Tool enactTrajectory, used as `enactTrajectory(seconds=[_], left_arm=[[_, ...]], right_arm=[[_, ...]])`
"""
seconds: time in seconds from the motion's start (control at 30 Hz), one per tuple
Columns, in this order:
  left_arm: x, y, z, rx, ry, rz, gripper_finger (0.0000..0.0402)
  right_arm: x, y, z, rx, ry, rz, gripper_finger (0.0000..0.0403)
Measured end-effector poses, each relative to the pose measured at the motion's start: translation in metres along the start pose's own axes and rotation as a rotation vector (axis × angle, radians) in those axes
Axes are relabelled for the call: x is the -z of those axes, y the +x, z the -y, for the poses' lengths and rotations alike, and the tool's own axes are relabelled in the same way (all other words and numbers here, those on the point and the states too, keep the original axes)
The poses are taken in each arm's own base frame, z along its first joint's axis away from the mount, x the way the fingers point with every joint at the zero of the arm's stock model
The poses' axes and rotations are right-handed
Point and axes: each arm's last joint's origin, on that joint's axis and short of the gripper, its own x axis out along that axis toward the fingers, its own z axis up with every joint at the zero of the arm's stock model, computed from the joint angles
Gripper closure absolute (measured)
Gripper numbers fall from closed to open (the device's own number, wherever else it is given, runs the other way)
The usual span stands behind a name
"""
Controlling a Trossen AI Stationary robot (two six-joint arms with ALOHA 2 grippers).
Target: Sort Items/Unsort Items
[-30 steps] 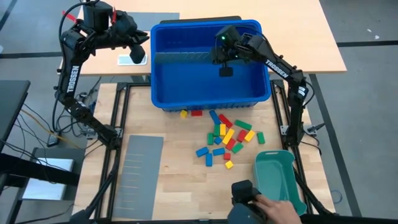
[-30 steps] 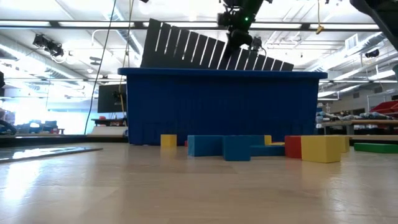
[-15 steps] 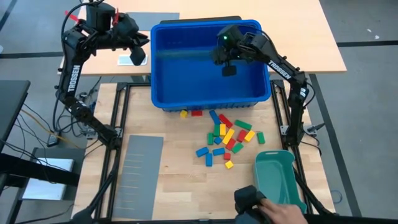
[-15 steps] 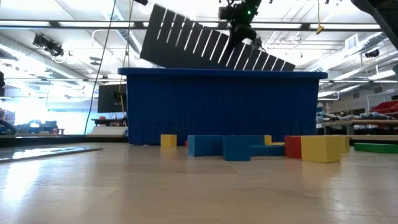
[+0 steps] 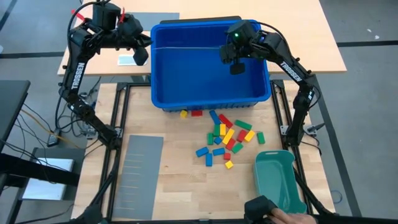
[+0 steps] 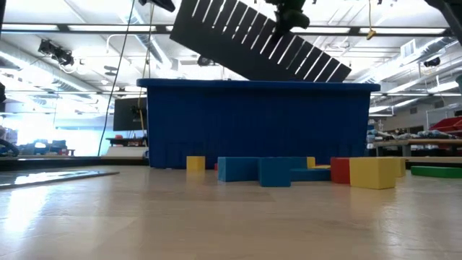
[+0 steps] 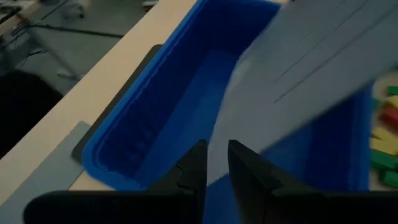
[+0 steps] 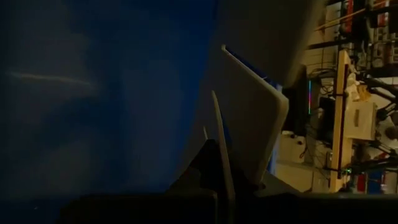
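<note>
The right arm holds one grey slotted divider sheet [image 6: 260, 42] edge-up above the blue bin [image 5: 210, 93]. In the low view it hangs tilted, its higher end toward the left arm and its lower end toward the right.

The left end effector [image 5: 140, 52] sits at the bin's outer left rim, its two dark fingers [image 7: 191, 169] nearly together, not yet closed on the sheet's thin edge. The right end effector [image 5: 235, 63] is over the bin's inside, near the far wall, clamped fully shut on the sheet's other end.

The items [image 5: 226, 138], small red, yellow, green and blue blocks, lie loose on the bench [image 5: 180, 186], outside the bin and well below both end effectors. The nearest ones lie just beside the bin's front wall.

A second slotted sheet [image 5: 135, 177] lies flat on the bench beneath the left arm's side. A teal tray [image 5: 277, 177] sits to the right of the blocks, under the right arm's side, with a person's hand [image 5: 292, 218] at the bench edge near it.
</note>
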Motion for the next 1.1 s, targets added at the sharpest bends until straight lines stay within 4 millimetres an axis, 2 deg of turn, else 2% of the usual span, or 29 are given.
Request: enactTrajectory(seconds=[0.27,0.6,0.8,1.0,1.1], left_arm=[[-0.002,0.009,0.011,0.170,0.024,0.021,0.0319],[-0.008,0.017,0.030,0.231,0.196,0.029,0.0236],[-0.009,0.002,0.034,0.189,0.264,0.043,0.0205],[-0.010,-0.015,0.044,0.220,0.328,0.099,0.0201],[-0.012,-0.018,0.045,0.183,0.341,0.108,0.0201]], right_arm=[[0.002,0.000,-0.002,-0.053,0.043,0.030,0.0403],[0.010,-0.015,0.003,-0.033,0.062,0.053,0.0403],[0.017,-0.029,0.006,-0.017,0.077,0.082,0.0403],[0.018,-0.032,0.008,0.003,0.088,0.085,0.0403],[0.017,-0.032,0.006,-0.014,0.080,0.090,0.0403]])
